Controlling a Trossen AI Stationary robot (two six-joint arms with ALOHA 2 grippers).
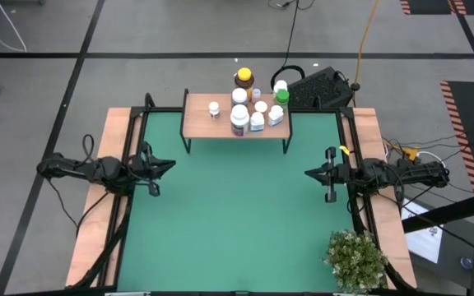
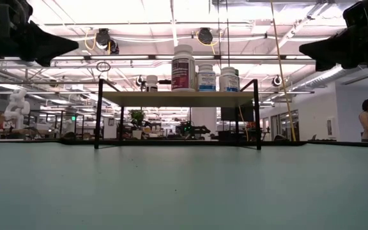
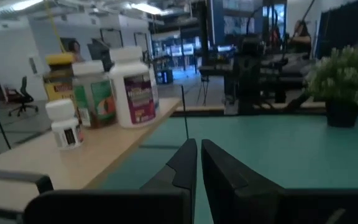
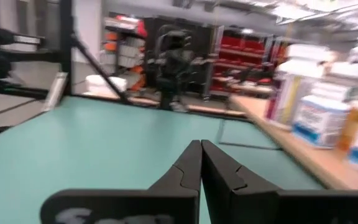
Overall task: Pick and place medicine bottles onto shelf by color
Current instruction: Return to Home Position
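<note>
Tabletop (image 1: 237, 222) between bottles (image 1: 239, 119), left hand (image 1: 169, 165), right hand (image 1: 309, 173)

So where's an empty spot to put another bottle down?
The shelf is bare at its left end, beside one small white bottle. Its right half is crowded with bottles. The green mat between the left gripper and right gripper is open; the plant fills one near corner.

10 medicine bottles (image 1: 239, 119) (1 green-capped (image 1: 282, 96), 1 amber (image 1: 243, 78)), 1 shelf (image 1: 200, 123), 1 potted plant (image 1: 356, 259)

The medicine bottles (image 2: 183, 67) on the shelf (image 2: 139, 98) carry printed labels, but no word, brand or number is readable.
</note>
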